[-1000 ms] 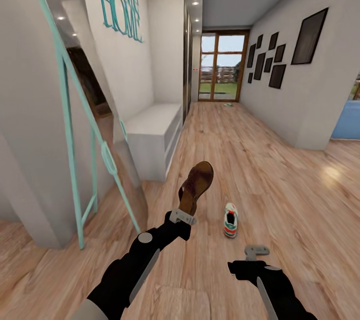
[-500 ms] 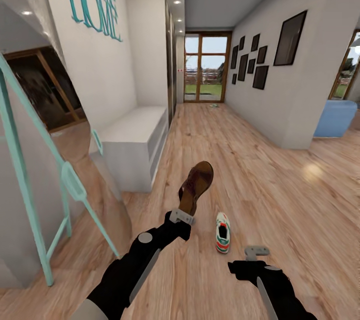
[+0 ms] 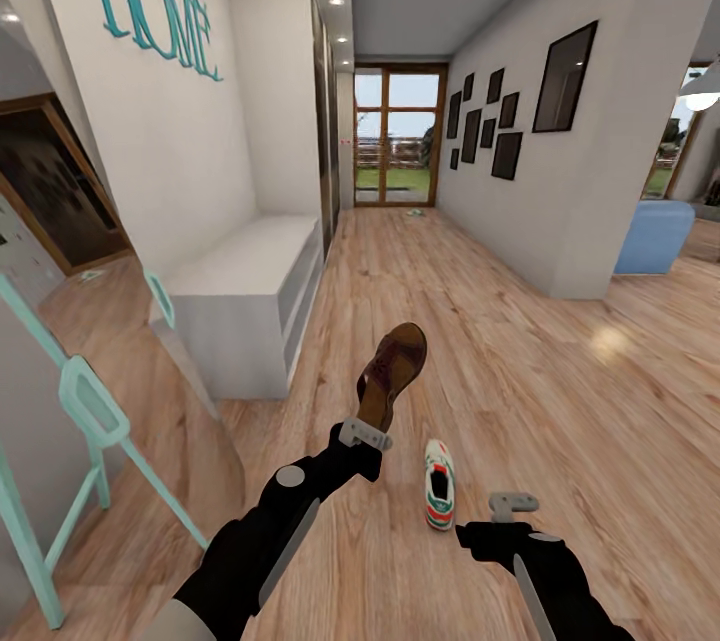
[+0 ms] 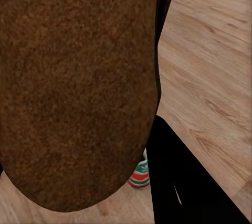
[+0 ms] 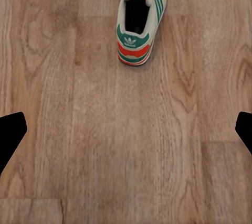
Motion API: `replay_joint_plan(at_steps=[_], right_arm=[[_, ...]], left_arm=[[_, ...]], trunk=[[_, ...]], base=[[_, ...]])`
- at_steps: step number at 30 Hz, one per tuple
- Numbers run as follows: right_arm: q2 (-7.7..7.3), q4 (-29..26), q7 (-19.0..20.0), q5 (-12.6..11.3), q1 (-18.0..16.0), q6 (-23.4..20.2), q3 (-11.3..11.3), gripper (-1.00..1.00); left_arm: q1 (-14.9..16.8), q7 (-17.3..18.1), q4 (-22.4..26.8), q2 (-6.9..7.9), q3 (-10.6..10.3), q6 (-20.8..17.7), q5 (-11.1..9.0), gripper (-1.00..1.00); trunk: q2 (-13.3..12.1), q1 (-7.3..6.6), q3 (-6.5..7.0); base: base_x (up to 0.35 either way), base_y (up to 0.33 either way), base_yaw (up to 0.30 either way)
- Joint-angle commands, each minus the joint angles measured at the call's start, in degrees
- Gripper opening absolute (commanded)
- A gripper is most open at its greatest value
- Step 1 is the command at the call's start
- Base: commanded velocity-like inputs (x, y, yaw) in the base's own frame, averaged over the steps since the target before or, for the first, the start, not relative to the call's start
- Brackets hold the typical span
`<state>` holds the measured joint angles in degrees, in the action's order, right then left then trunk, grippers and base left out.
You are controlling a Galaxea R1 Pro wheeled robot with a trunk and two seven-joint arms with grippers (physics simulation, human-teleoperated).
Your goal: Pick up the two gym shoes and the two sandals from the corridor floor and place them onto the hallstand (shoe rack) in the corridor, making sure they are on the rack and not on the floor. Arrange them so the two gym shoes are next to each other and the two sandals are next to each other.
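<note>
Sandal (image 3: 392, 373) unmoved in left end effector (image 3: 366, 434), view panned right.

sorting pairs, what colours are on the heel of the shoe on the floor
Gym shoe: green and red-orange bands, best in the right wrist view.

Your left gripper (image 3: 372, 429) held a sandal (image 3: 393, 373) above the floor (image 3: 560, 401); a sneaker (image 3: 437, 484) lay to its right, a bench (image 3: 245, 299) ahead-left.

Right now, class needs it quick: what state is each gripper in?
Left gripper: shut on the sandal, held up off the floor.
Right gripper: open, holding nothing, above the floor near a gym shoe.
</note>
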<state>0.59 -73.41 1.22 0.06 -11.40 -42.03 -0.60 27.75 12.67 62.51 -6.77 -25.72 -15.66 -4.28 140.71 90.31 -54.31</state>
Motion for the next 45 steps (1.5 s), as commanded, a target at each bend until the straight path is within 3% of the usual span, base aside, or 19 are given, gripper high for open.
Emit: replay_joint_plan(at_steps=[1, 15, 31, 45], right_arm=[[0.03, -0.07, 0.14, 0.03, -0.03, -0.27, -0.04, 1.0], [0.11, -0.07, -0.12, 0.03, -0.03, -0.25, 0.14, 1.0], [0.1, -0.07, -0.17, 0.03, -0.03, -0.25, 0.1, 1.0], [0.11, -0.07, -0.17, 0.03, -0.03, -0.26, 0.16, 1.0]], left_arm=[[0.03, 0.17, 0.07, 0.0, 0.03, -0.43, -0.29, -1.0], [0.03, 0.17, 0.07, 0.0, 0.06, -0.42, -0.29, -1.0], [0.03, 0.17, 0.07, -0.01, 0.06, -0.42, -0.29, -1.0], [0.03, 0.17, 0.07, 0.0, 0.06, -0.42, -0.29, -1.0]], trunk=[[0.02, -0.01, -0.06], [0.02, -0.01, -0.06], [0.02, -0.01, -0.06], [0.02, -0.01, -0.06]], base=[[0.026, 0.0, -0.003], [0.266, 0.0, 0.0], [0.132, 0.0, -0.002], [0.228, 0.0, -0.118]])
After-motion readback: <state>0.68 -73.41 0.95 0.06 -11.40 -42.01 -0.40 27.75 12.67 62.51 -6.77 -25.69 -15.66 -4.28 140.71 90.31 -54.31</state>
